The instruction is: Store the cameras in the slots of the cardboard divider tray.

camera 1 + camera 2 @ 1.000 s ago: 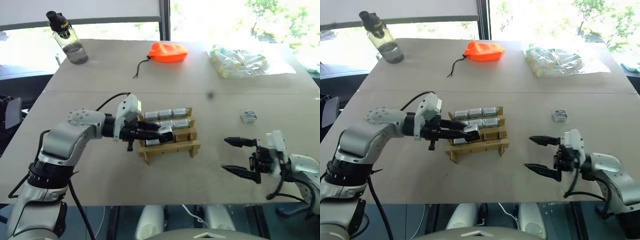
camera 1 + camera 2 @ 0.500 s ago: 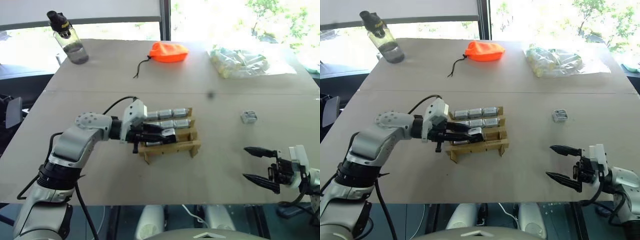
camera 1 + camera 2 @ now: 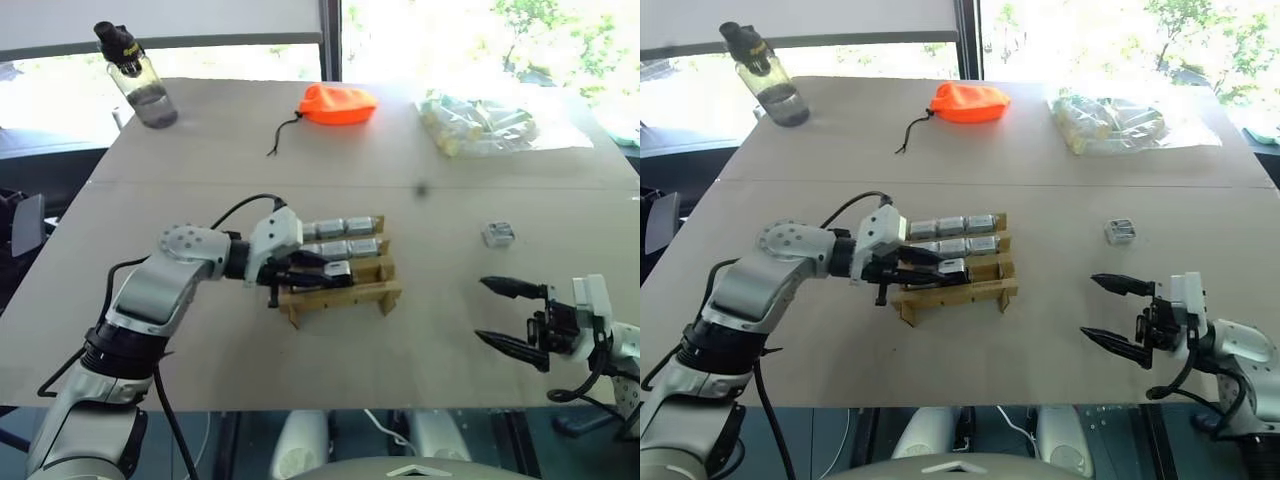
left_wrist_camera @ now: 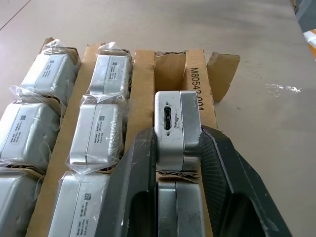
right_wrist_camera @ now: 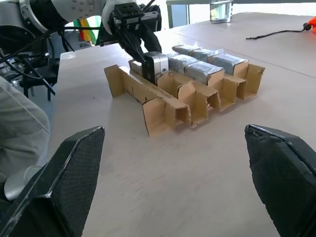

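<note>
Over the near row of the cardboard divider tray (image 3: 338, 280), the left end effector (image 4: 177, 163) is clamped on a bare silver camera (image 4: 177, 129), its port end facing out and its lower end at the mouth of a slot. Wrapped cameras (image 4: 98, 133) already fill the two far rows.

Step in hand, as judged: seating this unit in the near row. The next move calls for pushing it down between the slats, then parting the fingers without dragging the light tray along.

One loose camera (image 3: 497, 234) lies on the surface (image 3: 300, 370), well apart to the right. The right end effector (image 3: 512, 318) hovers spread wide and empty, nearer the surface edge.

An orange pouch (image 3: 336, 104), a clear bag (image 3: 478, 123) and a water bottle (image 3: 137, 76) stand at the far side; none obstructs the work.
</note>
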Controlling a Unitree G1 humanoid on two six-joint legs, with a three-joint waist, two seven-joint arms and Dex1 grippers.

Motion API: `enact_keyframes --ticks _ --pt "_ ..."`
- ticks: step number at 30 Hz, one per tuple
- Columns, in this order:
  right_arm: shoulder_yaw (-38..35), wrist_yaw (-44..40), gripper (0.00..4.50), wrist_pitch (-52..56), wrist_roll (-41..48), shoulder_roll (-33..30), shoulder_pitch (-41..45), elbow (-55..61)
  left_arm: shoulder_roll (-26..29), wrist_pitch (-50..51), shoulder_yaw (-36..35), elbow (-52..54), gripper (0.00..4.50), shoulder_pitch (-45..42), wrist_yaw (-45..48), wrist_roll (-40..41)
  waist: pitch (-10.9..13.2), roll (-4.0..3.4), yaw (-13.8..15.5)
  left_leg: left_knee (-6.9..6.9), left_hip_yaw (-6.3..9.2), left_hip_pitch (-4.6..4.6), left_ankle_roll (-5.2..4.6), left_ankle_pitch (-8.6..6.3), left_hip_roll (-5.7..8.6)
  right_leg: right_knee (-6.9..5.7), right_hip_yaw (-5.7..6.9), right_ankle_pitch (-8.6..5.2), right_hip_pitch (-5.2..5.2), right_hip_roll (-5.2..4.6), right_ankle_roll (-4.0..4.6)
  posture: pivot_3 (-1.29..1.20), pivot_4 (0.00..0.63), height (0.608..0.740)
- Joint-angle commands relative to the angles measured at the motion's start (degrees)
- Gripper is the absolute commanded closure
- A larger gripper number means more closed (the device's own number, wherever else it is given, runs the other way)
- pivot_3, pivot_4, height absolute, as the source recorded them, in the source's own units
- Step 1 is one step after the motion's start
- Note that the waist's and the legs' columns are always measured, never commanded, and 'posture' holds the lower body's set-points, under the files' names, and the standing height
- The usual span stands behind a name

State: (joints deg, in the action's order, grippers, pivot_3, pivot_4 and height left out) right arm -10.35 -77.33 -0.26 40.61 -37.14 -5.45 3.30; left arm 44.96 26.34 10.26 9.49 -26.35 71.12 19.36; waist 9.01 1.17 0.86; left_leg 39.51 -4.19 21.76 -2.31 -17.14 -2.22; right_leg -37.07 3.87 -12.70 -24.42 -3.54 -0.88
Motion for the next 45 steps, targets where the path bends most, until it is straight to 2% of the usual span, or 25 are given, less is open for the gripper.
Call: enact_keyframes --ticks 1,2,4,5,7,8,10,14,17,20,22,25,27,29,34,45 --pt "-2.19 0.55 0.0 0.24 1.19 0.86 0.3 1.57 -0.01 -1.06 1.0 2.64 3.83 1.13 0.28 -0.36 0.0 0.0 0.0 0.0 0.0 0.0 0.0 0.0 0.0 0.0 -0.01 0.0 0.0 -0.01 0.0 0.0 0.15 0.726" --pt "-2.21 0.51 0.0 0.31 1.14 0.93 0.29 1.61 -0.11 -0.59 0.67 2.44 3.83 0.94 -0.02 -0.17 0.0 0.0 0.01 0.0 0.0 0.01 0.0 0.0 0.0 0.0 0.0 0.0 0.0 -0.01 0.0 0.0 0.15 0.726" --pt "-2.22 0.48 0.0 0.31 0.92 1.08 0.44 1.5 -0.28 -0.47 -0.03 2.03 2.81 0.56 -0.57 -0.06 0.0 0.0 0.01 0.0 0.0 0.01 0.0 0.0 0.01 0.01 0.0 0.0 0.0 -0.01 0.0 0.0 0.15 0.726" --pt "-2.18 0.53 0.0 0.2 0.71 1.18 0.6 1.34 -0.14 -0.47 -0.24 1.96 2.56 0.51 -0.28 0.16 0.0 0.0 0.01 0.0 0.0 0.01 0.0 0.0 0.01 0.01 0.01 0.0 0.0 -0.02 0.0 0.0 0.15 0.726" --pt "-2.14 0.59 0.0 0.21 0.52 1.27 0.79 1.2 -0.14 -0.57 -0.79 2.0 1.65 0.75 -0.5 0.48 0.0 0.0 0.0 0.0 0.0 0.01 0.0 0.0 0.01 0.0 0.01 0.0 0.0 -0.01 0.0 0.0 0.15 0.726" --pt "-2.1 0.85 0.0 0.35 0.33 1.26 0.91 1.13 -0.53 -0.65 -1.37 1.82 1.04 0.78 -1.29 0.63 0.0 0.0 0.0 0.0 0.0 0.0 0.0 0.0 0.01 -0.01 0.0 0.0 0.0 -0.01 0.0 0.0 0.15 0.726" --pt "-2.04 1.43 0.0 0.78 -0.04 1.07 1.03 1.13 -0.45 0.0 -2.24 2.06 0.13 0.96 -1.62 1.5 0.0 0.0 0.0 0.0 0.0 -0.01 0.0 0.0 0.01 -0.04 0.0 0.0 0.0 -0.01 0.0 0.0 0.15 0.726" --pt "-3.15 6.51 0.0 1.29 -2.16 1.04 0.53 2.13 0.19 3.22 -7.96 4.35 0.05 2.06 -2.08 7.17 0.0 0.0 -0.05 0.0 0.0 -0.02 0.0 0.0 -0.01 -0.06 -0.01 0.0 0.0 -0.01 0.0 0.0 0.15 0.726" --pt "-5.42 17.44 0.0 4.84 -4.94 1.63 -0.66 4.84 2.07 8.04 -14.61 8.43 0.05 4.7 -2.44 13.81 0.0 0.0 -0.11 0.0 0.02 0.01 0.0 0.0 -0.02 -0.05 -0.03 0.0 -0.01 -0.05 0.0 0.0 0.15 0.726" --pt "-6.89 23.75 0.0 8.68 -3.56 2.91 -0.27 6.5 4.01 11.3 -19.03 11.34 0.05 7.34 -3.09 18.05 -0.01 -0.02 -0.07 -0.01 0.03 0.01 0.02 0.0 -0.04 -0.06 -0.12 0.0 -0.02 -0.1 0.0 0.0 0.15 0.726" --pt "-7.56 27.53 0.0 10.72 -2.96 4.09 0.94 6.59 5.08 12.7 -20.56 12.35 0.05 8.39 -3.16 19.85 -0.01 -0.01 -0.07 0.0 0.04 0.0 0.03 0.01 -0.03 -0.07 -0.11 0.0 -0.01 -0.1 0.0 0.0 0.15 0.726" --pt "-7.39 37.71 0.0 10.11 -8.33 7.7 5.04 4.78 6.42 12.84 -20.91 12.92 0.05 9.49 -3.49 19.81 0.0 -0.02 -0.1 0.0 0.02 -0.03 0.03 0.01 -0.01 -0.08 -0.11 0.0 0.0 -0.09 0.0 0.0 0.15 0.726" --pt "-6.34 47.3 0.0 13.27 -14.3 9.02 8.62 1.71 6.4 13.06 -20.61 13.52 0.05 9.4 -4.36 20.26 -0.01 -0.02 -0.1 0.01 -0.03 -0.08 0.04 0.02 0.01 -0.15 -0.11 0.0 0.01 -0.08 0.0 0.0 0.15 0.726" --pt "-5.86 51.77 0.0 15.13 -17.12 9.71 10.71 -0.53 6.31 13.31 -20.67 14.13 0.05 9.37 -5.11 20.68 -0.02 0.01 0.0 0.01 0.0 -0.07 0.05 0.03 0.03 -0.22 -0.12 -0.01 -0.01 -0.1 0.01 0.0 0.15 0.726" --pt "-4.9 51.62 0.0 13.16 -18.97 11.94 13.93 -8.6 6.89 13.82 -21.71 15.62 0.05 10.55 -6.69 21.43 -0.02 -0.01 -0.15 0.0 0.03 -0.03 0.07 0.04 0.03 -0.21 -0.16 0.0 -0.02 -0.07 0.03 0.0 0.15 0.726" --pt "-2.72 51.48 0.0 12.86 -22.32 13.77 20.42 -18.0 7.66 13.74 -22.82 17.09 0.05 12.61 -9.19 21.98 -0.04 0.01 -0.91 -0.05 -0.04 -0.06 0.06 0.04 0.02 -0.17 -0.24 0.0 -0.04 -0.06 0.01 0.0 0.15 0.726"
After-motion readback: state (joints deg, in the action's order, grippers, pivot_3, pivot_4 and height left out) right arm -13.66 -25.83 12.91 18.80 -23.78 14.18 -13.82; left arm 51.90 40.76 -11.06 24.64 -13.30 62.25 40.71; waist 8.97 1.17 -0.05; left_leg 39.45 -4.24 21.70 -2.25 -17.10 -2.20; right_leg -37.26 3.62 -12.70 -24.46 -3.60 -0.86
